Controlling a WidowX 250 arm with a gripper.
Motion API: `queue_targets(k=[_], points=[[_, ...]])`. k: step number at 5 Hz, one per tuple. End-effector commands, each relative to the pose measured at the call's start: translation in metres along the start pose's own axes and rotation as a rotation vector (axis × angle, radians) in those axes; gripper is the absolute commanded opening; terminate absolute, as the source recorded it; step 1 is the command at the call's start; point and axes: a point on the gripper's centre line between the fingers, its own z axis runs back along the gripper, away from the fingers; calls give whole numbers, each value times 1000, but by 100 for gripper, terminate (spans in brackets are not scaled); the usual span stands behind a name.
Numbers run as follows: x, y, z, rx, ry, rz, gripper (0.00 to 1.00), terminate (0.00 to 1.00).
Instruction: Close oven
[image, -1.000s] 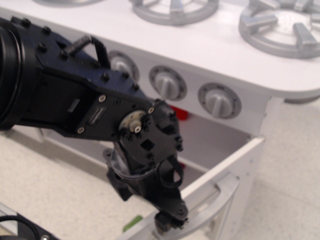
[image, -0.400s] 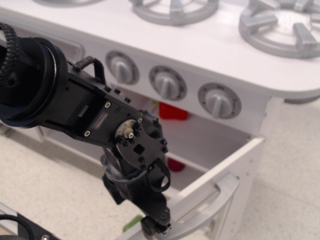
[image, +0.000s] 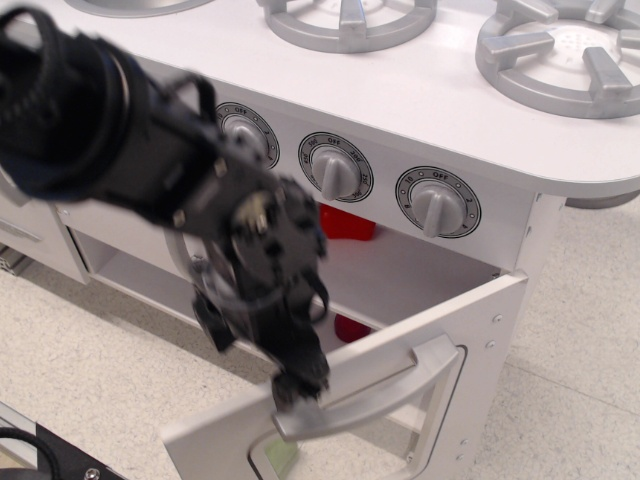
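Observation:
The white toy oven (image: 430, 290) stands under the stove top with its door (image: 470, 340) hanging partly open, hinged at the right. The door's silver-grey bar handle (image: 385, 390) and a corner of its clear window (image: 280, 458) face me. My black gripper (image: 298, 385) is motion-blurred. It points down, and its tip is at the left end of the door's handle. The fingertips look spread apart with nothing between them. A red object (image: 346, 222) sits inside the oven cavity, and another red one (image: 350, 328) lies lower down.
Three grey knobs (image: 338, 170) line the front panel below the silver burners (image: 560, 50). A white cupboard front (image: 30, 235) is at the far left. A speckled floor (image: 580, 380) surrounds the kitchen. A black cable (image: 30, 450) lies at the bottom left.
The arm has swung up and toward the oven, and the door has swung sideways with it, now standing much closer to shut than a second ago.

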Motion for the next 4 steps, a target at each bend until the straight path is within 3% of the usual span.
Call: queue_targets(k=[1, 2, 3, 4], points=[[28, 20, 26, 34, -26, 96, 100, 0], [20, 9, 22, 7, -11, 91, 100, 0], [7, -8, 16, -89, 37, 117, 100, 0], [-2, -22, -2, -144, 50, 195, 100, 0]])
